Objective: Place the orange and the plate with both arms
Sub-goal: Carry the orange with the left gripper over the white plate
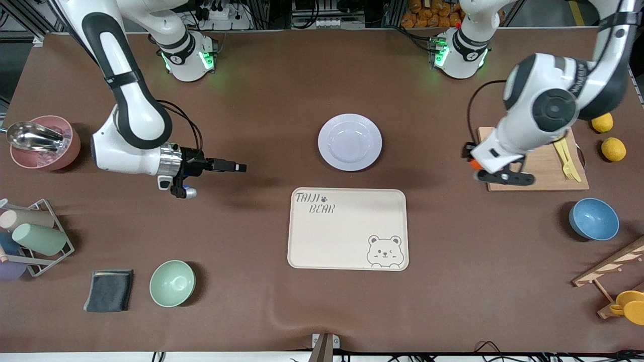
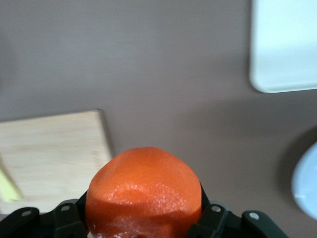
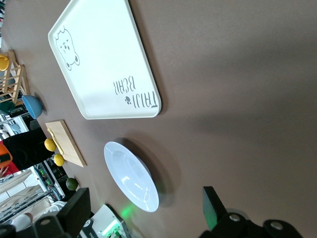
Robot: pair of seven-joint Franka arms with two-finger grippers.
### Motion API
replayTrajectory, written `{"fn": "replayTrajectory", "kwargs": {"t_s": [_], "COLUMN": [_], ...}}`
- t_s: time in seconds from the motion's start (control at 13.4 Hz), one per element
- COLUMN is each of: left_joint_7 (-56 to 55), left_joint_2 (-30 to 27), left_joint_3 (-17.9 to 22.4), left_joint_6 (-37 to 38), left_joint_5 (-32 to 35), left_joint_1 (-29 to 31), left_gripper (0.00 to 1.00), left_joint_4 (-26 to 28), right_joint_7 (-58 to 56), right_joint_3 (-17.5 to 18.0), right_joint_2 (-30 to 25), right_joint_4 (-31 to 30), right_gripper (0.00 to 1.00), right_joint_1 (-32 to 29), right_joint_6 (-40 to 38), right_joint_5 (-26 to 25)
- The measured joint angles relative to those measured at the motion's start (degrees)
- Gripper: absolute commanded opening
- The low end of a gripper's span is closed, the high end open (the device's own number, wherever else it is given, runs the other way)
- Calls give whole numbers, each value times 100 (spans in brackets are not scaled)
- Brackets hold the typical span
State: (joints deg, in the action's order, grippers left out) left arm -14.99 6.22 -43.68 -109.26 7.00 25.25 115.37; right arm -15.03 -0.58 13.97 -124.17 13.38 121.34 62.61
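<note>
The cream tray [image 1: 347, 229] lies near the middle of the table, toward the front edge. Just farther from the camera, the plate [image 1: 349, 142] rests on the bare tabletop. The orange [image 2: 144, 193] is grasped in the clenched left gripper [image 1: 475, 165], over the edge of the wooden board [image 1: 548, 168]. The right gripper [image 1: 235, 166] is held released above the table.

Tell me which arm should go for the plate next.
The left one. The right tool is open and empty over bare table, pointing toward the plate. The left tool is shut on the orange at the cutting board's edge, so it has something to put there.
</note>
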Motion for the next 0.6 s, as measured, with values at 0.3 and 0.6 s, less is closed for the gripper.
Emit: {"fn": "replayTrajectory", "kwargs": {"t_s": [0.3,0.6], "left_joint_7": [-1856,-3606], "left_joint_2": [464,1654], "left_joint_3": [-731,-711], "left_joint_6": [-26,-79], "left_joint_5": [-161,164], "left_joint_1": [-748,-2171], "left_gripper": [2,3], "left_joint_4": [-215,-839], "right_joint_7": [-739,-801], "right_joint_3": [1,2], "right_joint_2": [-4,-5], "right_joint_4": [-415,-518], "right_gripper": [100,100], "right_joint_1": [291,592], "right_joint_6": [496,907], "right_joint_5": [699,960]}}
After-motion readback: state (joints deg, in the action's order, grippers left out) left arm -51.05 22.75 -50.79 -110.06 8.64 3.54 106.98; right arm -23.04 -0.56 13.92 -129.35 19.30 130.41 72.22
